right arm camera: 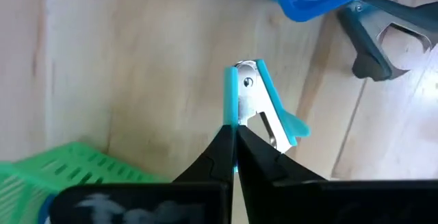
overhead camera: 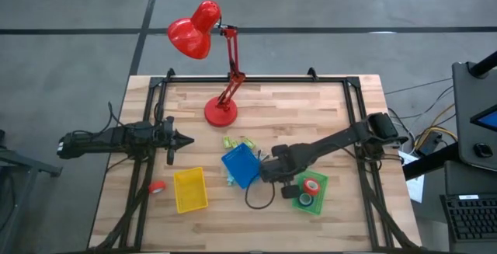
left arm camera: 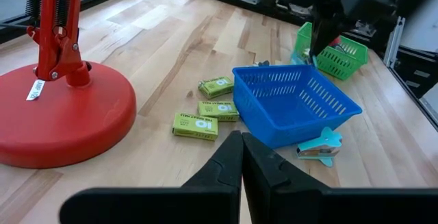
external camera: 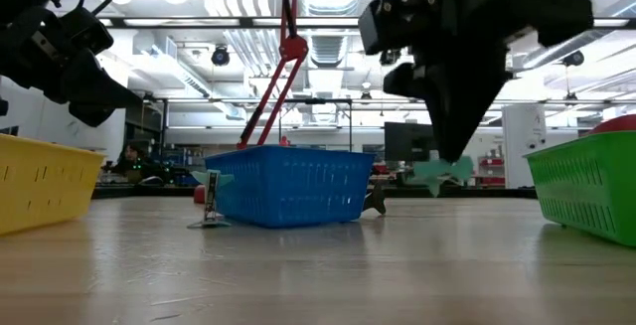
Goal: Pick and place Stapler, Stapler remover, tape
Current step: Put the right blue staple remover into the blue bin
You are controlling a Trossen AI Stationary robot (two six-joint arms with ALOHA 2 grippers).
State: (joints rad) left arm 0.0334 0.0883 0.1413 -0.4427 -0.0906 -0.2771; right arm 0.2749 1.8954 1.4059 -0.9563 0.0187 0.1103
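Observation:
My right gripper (right arm camera: pixel 234 136) is shut on a teal staple remover (right arm camera: pixel 259 101), between the blue tray (overhead camera: pixel 240 166) and the green tray (overhead camera: pixel 311 193). In the low view the remover (external camera: pixel 443 173) hangs above the table. A second teal staple remover (left arm camera: pixel 319 146) lies on the table against the blue tray, and a dark one (right arm camera: pixel 378 36) lies near it. A red-rimmed tape roll (overhead camera: pixel 312 185) and a green-blue one (overhead camera: pixel 304 200) lie in the green tray. Another red roll (overhead camera: pixel 158 186) lies on the table. My left gripper (overhead camera: pixel 185 139) is shut and holds nothing, left of the lamp base. I see no stapler. My right gripper pinches the teal staple remover by one teal side arm (right arm camera: pixel 230 111) between its two fingertips. The fingers come from above, pointing down. The remover is lifted clear of the table and hangs below the fingertips (external camera: pixel 449 151), its metal jaws away from the fingers.
A red desk lamp's round base (overhead camera: pixel 221 112) stands at the table's far middle. Three green staple boxes (left arm camera: pixel 205 111) lie between it and the blue tray. A yellow tray (overhead camera: pixel 190 189) sits near left, and a black cable loop (overhead camera: pixel 260 197) hangs from my right arm beside the blue tray.

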